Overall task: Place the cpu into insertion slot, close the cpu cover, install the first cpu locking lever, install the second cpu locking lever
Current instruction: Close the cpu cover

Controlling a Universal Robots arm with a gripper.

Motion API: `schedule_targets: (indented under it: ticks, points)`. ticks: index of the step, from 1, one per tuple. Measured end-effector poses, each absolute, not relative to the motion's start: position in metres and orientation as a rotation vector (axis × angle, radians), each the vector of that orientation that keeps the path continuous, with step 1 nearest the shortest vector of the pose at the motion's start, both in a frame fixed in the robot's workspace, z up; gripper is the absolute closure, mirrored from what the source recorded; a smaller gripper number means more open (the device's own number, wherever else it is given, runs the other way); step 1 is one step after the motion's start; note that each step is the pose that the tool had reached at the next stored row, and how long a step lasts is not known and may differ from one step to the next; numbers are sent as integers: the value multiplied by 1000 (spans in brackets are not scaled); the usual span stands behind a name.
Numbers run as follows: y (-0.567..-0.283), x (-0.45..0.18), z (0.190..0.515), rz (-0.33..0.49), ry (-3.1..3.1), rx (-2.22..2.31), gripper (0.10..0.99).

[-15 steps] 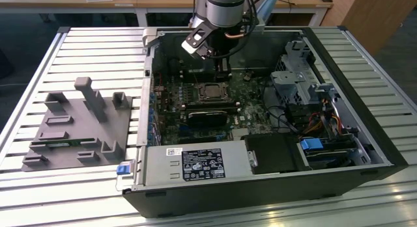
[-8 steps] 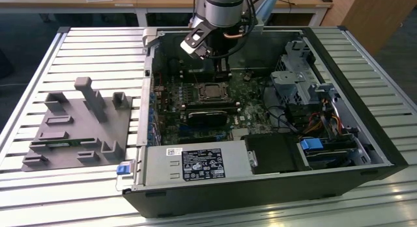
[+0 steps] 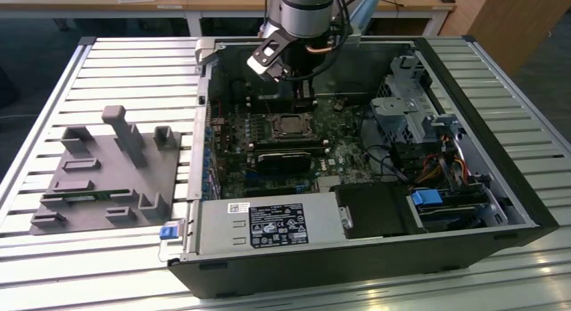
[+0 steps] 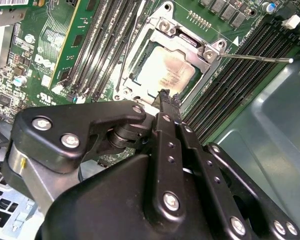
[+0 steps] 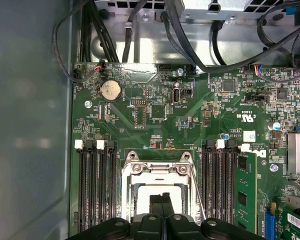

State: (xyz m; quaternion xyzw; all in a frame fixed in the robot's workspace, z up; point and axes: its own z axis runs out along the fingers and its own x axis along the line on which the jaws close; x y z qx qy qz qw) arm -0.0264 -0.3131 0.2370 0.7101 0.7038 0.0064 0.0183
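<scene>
Claw (image 4: pixel 166 98) clenched, fingers pressed together with nothing between them, just above the cpu (image 4: pixel 165 72). The cpu lies framed by the lowered cover (image 4: pixel 190 44). One lever (image 4: pixel 255 57) juts sideways.

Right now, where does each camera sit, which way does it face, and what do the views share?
Exterior view: off the arm, raised, looking down into the open computer case on the slatted table; the arm reaches in.
First wrist view: on the wrist, squarely facing the motherboard; the shut pincer tips show.
Second wrist view: on the wrist, looking slantwise along the pincer to the cpu.
Shared: both wrist views show the pincer and the cpu cover beyond it.
</scene>
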Motion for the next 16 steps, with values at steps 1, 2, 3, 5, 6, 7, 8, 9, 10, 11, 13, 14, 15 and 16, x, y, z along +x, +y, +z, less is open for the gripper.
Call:
schedule_targets:
  ticks: [1, 2, 3, 5, 6, 7, 8, 9, 10, 11, 13, 14, 15, 16]
  points:
    - [-313, -26, 237, 20, 2186, 2205, 980]
    - [-313, -26, 237, 20, 2186, 2205, 980]
    - [-313, -26, 236, 20, 2186, 2205, 980]
    - [-313, -26, 235, 20, 2186, 2205, 980]
    - [-313, -26, 234, 20, 2186, 2205, 980]
    - [-313, -26, 234, 20, 2186, 2205, 980]
    - [-313, -26, 234, 20, 2186, 2205, 980]
    - [-313, -26, 234, 19, 2186, 2205, 980]
    - [-313, -26, 234, 19, 2186, 2205, 980]
    - [-313, -27, 233, 20, 2185, 2206, 980]
    - [-313, -29, 233, 20, 2186, 2205, 980]
    - [-313, -29, 232, 20, 2186, 2205, 980]
    - [-313, -30, 232, 20, 2186, 2205, 980]
    - [-313, -30, 231, 20, 2186, 2205, 980]
